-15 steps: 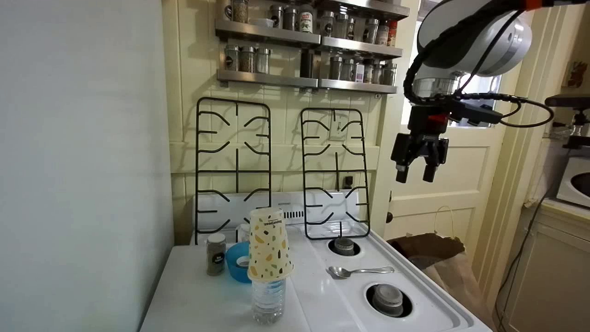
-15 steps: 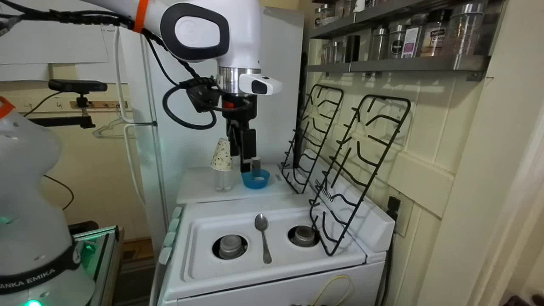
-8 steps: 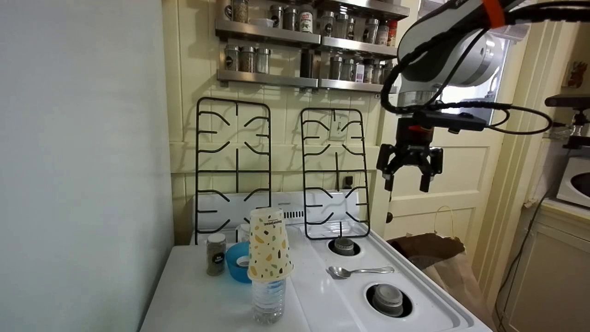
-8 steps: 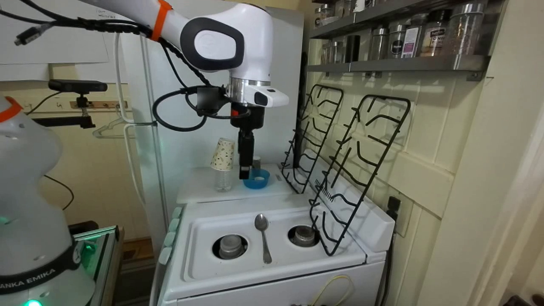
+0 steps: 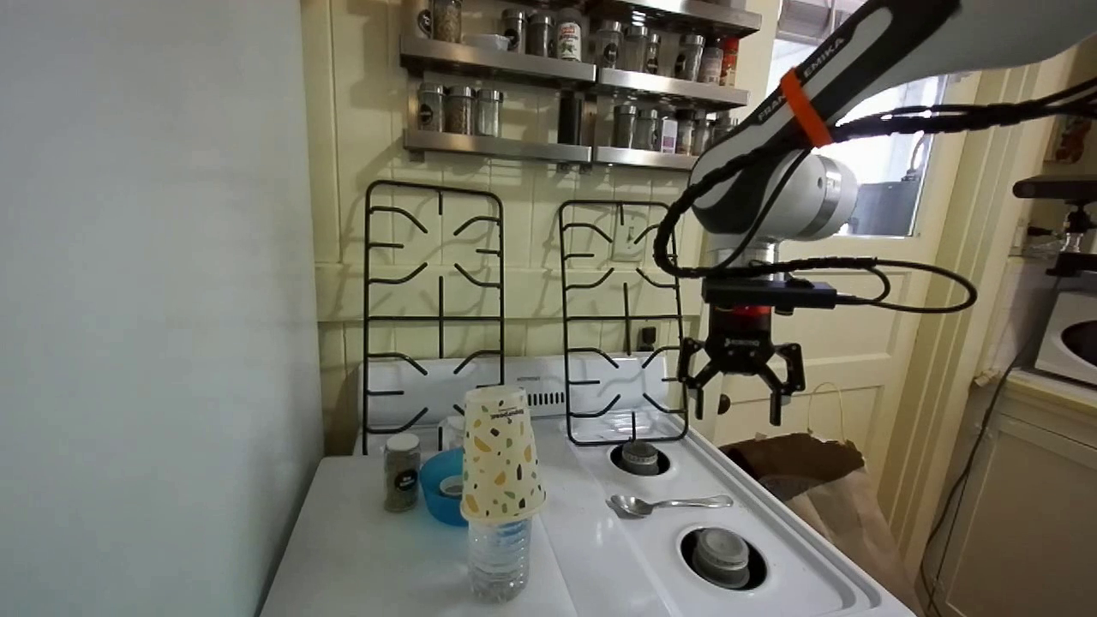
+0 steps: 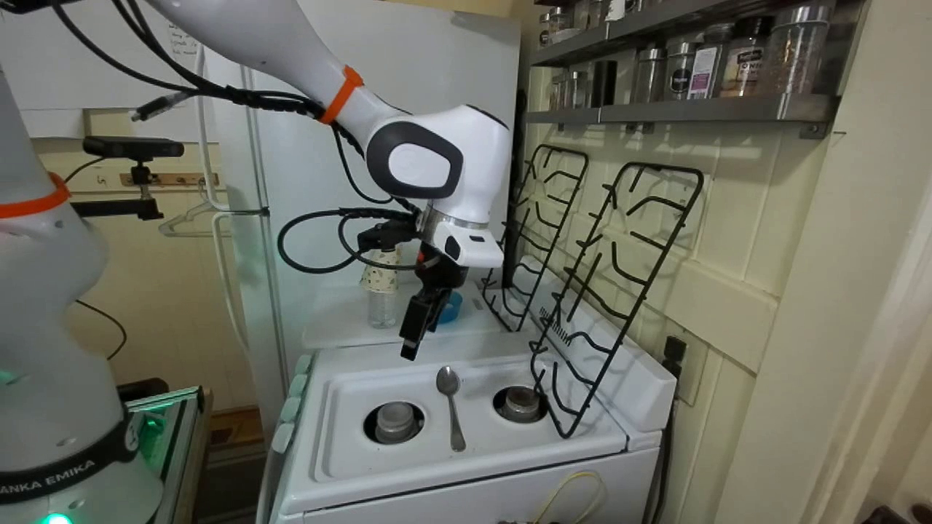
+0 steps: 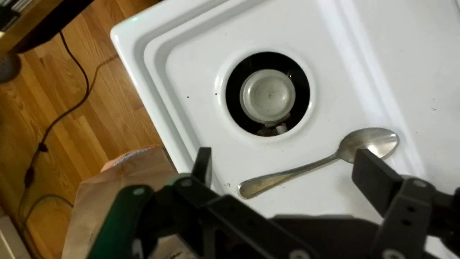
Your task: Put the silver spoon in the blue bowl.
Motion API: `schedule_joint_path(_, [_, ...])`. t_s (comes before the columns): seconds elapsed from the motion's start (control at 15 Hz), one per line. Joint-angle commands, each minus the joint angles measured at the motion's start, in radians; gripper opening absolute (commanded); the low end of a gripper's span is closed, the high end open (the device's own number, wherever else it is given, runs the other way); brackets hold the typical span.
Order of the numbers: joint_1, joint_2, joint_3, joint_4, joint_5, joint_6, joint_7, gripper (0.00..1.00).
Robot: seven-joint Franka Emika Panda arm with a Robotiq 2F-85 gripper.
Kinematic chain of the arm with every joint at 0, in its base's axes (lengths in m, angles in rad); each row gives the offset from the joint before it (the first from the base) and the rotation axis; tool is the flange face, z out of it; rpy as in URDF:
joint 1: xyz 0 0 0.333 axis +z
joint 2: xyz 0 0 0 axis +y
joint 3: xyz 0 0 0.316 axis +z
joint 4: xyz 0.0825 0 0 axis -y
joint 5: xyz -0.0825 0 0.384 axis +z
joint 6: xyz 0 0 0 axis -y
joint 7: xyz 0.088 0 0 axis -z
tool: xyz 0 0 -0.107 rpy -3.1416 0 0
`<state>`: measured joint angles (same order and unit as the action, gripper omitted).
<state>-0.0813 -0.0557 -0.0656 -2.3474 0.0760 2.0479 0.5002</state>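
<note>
The silver spoon [image 5: 686,503] lies flat on the white stove top between two burners; it also shows in an exterior view [image 6: 452,409] and in the wrist view [image 7: 346,147]. My gripper [image 5: 737,411] is open and empty above the stove. It also shows tilted in an exterior view [image 6: 409,354]. In the wrist view the spoon lies below and between the spread fingers [image 7: 284,156], and one fingertip covers part of the spoon's head. The blue bowl [image 5: 437,499] stands on the white surface beside the stove, partly hidden by the patterned cup; my gripper partly hides it in an exterior view [image 6: 453,308].
A patterned cup [image 5: 503,454] sits upside down on a clear bottle [image 5: 499,561] beside the bowl. A spice jar [image 5: 401,476] stands near it. Burner caps [image 5: 722,555] flank the spoon. Black grates [image 6: 619,302] lean on the wall behind. A paper bag [image 5: 827,497] stands beside the stove.
My gripper has moved down toward the stove, leftward and rightward in the respective exterior views. It has turned and tilted. The spoon and bowl have not moved.
</note>
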Motion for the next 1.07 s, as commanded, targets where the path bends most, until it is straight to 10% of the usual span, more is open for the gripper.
schedule_joint_path(0.0, [-0.013,0.116,-0.015,0.034,0.059,0.044,0.128,1.0])
schedule_joint_path(0.73, [-0.021,0.219,-0.074,0.078,0.165,0.053,0.313,1.0])
schedule_joint_path(1.0, [-0.003,0.243,-0.073,0.084,0.203,0.143,0.561,1.0])
